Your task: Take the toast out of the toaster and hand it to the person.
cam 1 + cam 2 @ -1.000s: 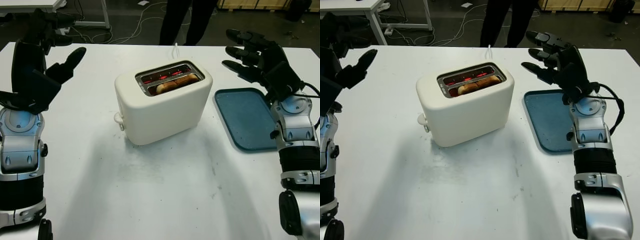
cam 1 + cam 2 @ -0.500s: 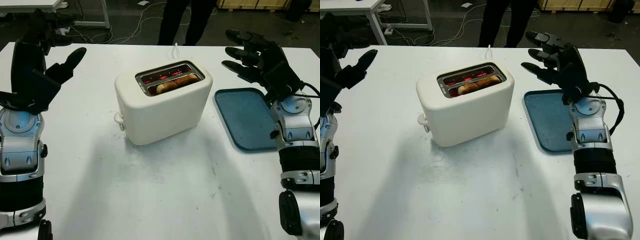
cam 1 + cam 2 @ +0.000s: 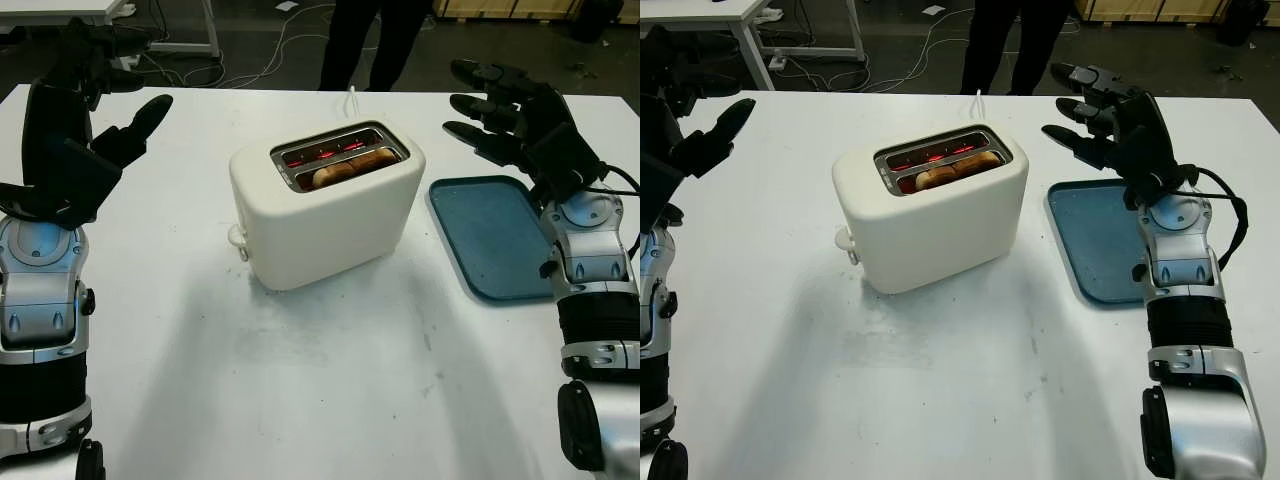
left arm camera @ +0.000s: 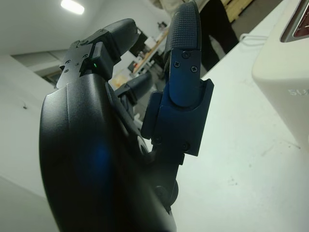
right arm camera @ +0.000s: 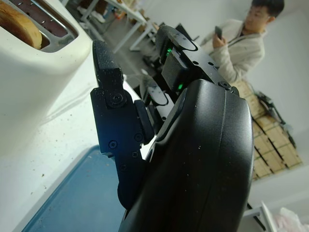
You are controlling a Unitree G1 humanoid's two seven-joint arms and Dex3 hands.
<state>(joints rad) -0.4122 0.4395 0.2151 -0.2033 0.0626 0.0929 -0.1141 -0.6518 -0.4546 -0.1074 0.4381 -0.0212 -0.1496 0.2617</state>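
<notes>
A cream-white, rounded two-slot plastic toaster is set at the middle of the white worktop, turned at an angle so that its lever knob faces the near left. A browned slice of toast is seated low in the nearer slot, its top edge just below the rim, while red heating elements are seen glowing in the farther slot; the toast is therefore judged not yet lifted and the task barely begun. The black three-finger left hand is held raised above the worktop at the far left, well apart from the toaster, open and with nothing in it. The black three-finger right hand is likewise held up, open and empty, beyond the far edge of a flat dark-blue plastic tray that lies on the worktop to the right of the toaster. Both hands appear to be poised on either side of the toaster, presumably in readiness for a reach. A person in dark trousers is seen standing beyond the far edge of the worktop, presumably to receive the toast. Compared with the earlier frames, nothing is seen to have shifted.
</notes>
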